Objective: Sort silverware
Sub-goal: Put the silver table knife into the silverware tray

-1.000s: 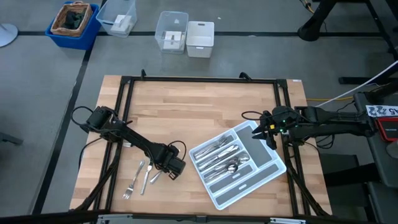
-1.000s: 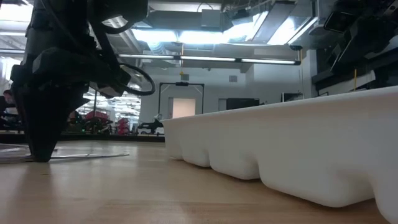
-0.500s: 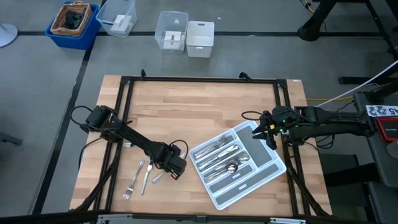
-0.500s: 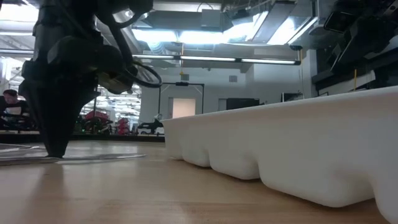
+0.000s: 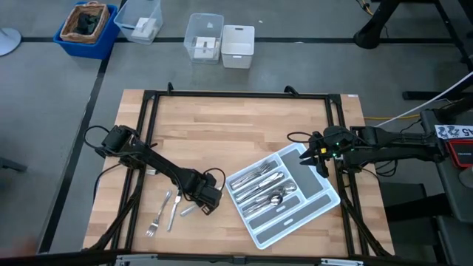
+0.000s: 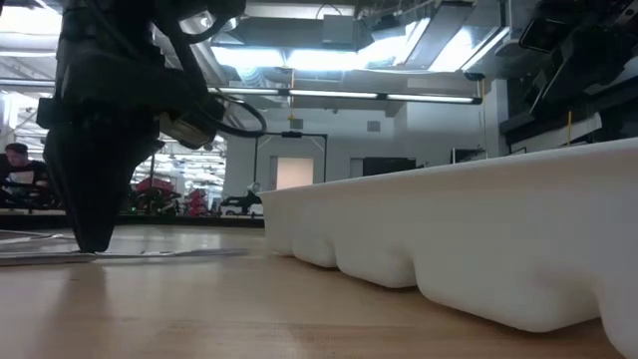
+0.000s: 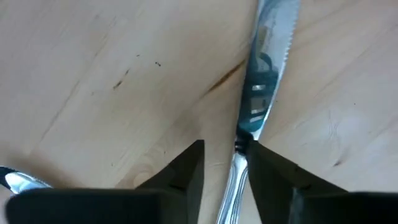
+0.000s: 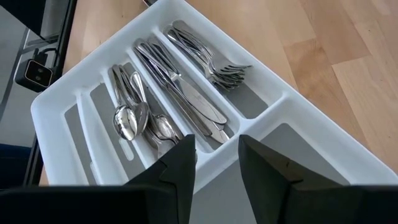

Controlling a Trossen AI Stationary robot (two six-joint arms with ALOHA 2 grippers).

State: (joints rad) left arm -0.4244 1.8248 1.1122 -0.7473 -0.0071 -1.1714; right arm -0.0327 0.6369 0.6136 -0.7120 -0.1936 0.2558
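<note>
Pale butcher-block wood makes up the table (image 5: pixel 244 125), and the light grey tray (image 5: pixel 319 205) lying askew on its right half serves as the landmark here. Furthest left of the tray lies a fork (image 5: pixel 157 216), well apart from it, with a second long piece (image 5: pixel 174 210) just beside the fork on the tray side; which kind it is cannot be told from above. Next comes a knife (image 7: pixel 264 74), nearer the tray but still on bare wood. The left gripper (image 5: pixel 203 204) is down over this knife, close to the tray's left corner. In the left wrist view its fingers (image 7: pixel 186 171) stand apart, one on each side of the knife's handle, with wood showing between them and the metal, so I judge nothing is clamped.

Inside the tray the sorting looks largely done: forks (image 8: pixel 214 65) fill one slot, knives (image 8: pixel 186 93) the slot beside it, and spoons (image 8: pixel 134 118) the next. The wider compartments show only grey floor.

At the tray's far right edge the right gripper (image 5: pixel 316 157) waits above the rim, fingers (image 8: pixel 180 165) apart and holding nothing.

By my reading, most of the silverware is already sorted and three pieces remain on the wood left of the tray. The knife under the left gripper seems the piece in hand, not yet gripped.
</note>
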